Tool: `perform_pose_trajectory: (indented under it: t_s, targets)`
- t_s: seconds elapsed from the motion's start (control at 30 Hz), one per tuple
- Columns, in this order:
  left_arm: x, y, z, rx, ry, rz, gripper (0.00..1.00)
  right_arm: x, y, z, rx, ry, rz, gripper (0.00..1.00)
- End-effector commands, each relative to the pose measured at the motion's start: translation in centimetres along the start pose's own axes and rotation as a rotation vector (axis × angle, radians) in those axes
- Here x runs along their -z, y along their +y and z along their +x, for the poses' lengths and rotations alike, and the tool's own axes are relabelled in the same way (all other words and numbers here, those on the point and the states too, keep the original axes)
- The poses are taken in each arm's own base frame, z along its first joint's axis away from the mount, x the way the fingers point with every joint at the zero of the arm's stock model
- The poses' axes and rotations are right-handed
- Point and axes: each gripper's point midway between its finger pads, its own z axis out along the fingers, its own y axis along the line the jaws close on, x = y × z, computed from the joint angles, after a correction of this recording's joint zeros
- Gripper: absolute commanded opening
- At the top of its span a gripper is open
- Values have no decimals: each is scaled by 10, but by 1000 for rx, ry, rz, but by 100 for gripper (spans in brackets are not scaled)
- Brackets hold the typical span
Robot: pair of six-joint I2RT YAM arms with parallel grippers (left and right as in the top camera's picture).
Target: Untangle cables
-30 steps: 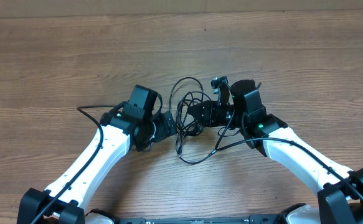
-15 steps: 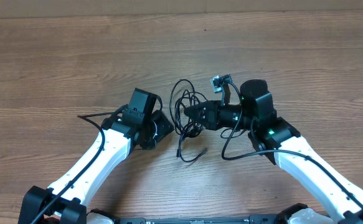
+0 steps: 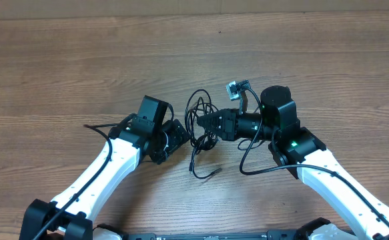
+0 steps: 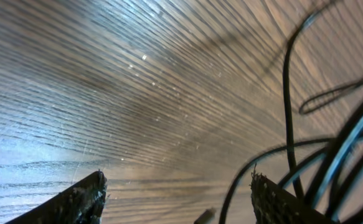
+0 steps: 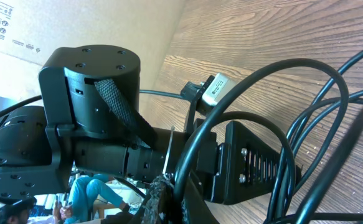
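Cables (image 3: pixel 198 133) hung as a loose black knot of loops over the wooden tabletop (image 3: pixel 81 60), between the two arms. One strand trailed toward the robot and ended in a small plug.

Overhead view: strands overlapped heavily and ran under the dark gripper bodies, so separate cords could not be counted. Left wrist view: both fingertips were cut off at the bottom edge of the frame, and the nearer cords were blurred. Right wrist view: mostly the opposite arm's black housing, with only a sliver of one textured pad showing at the bottom.

Left fingers (image 4: pixel 81 199) stood wide apart, low over the tabletop and just beside the knot. A cord curved up through the gap near one pad; whether it touched could not be told. Nothing was gripped.

Right fingers (image 5: pixel 158 198) were closed tight, apparently pinching a cord of the knot that rose straight from the pad. The pinch point itself was hidden.
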Motion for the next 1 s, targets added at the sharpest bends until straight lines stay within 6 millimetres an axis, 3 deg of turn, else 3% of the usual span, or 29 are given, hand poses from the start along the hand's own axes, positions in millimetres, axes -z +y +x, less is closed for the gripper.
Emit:
perform_pose_trajectory:
  t_s: [0.0,0.13,0.3,0.47,0.53,0.73,0.8,0.93,0.97]
  targets:
    - [19,-3,-4,-118,-17,54,76,5,16,-8,35,-21,-29,4]
    - [57,4,-21,-126,-136,72,77,5,12,-11,16,-41,-8,4]
    - [83,-4,-10,-174,-161,139,73,5,11,-13,-49,-48,-2,4]
    - [68,-14,13,-196,-82,146,61,5,15,-10,-127,-29,-25,4]
    - [60,-29,17,-235,-73,180,61,5,17,-9,-144,-21,-33,4]
    - [32,-30,27,-162,-5,136,61,5,25,-6,-153,4,-72,4]
    - [19,-27,29,-130,23,107,54,5,28,-6,-142,10,-90,4]
    - [-2,-18,31,-98,69,57,4,6,32,-8,-126,4,-104,4]
    - [-4,-15,28,-102,57,44,4,6,31,-8,-122,2,-102,4]
